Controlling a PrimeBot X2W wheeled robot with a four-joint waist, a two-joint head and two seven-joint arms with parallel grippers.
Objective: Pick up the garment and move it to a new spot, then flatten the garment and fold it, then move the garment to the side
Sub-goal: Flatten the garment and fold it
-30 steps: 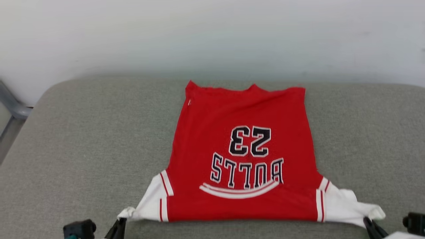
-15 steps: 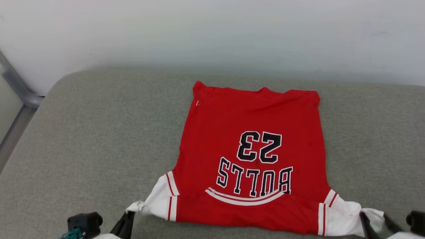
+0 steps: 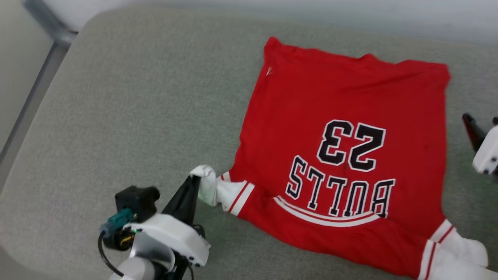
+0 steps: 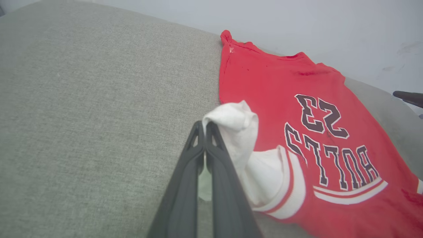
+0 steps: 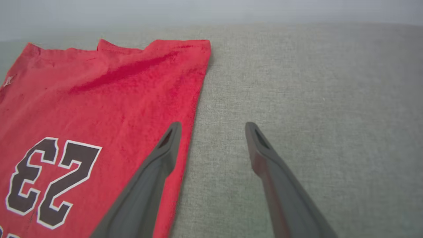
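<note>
step: prob. fold, sleeve tuck | L gripper pinches white sleeve — garment's 8 o'clock | R gripper spread, empty, by 3 o'clock edge | garment spread on cushion | next: carry sleeve inward — toward 2 o'clock

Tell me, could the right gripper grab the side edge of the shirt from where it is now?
Probably yes. The right gripper is open, and the side edge of the shirt lies flat on the cushion just by one finger, with nothing between them. Pinching flat cloth may be fiddly, though.
</note>
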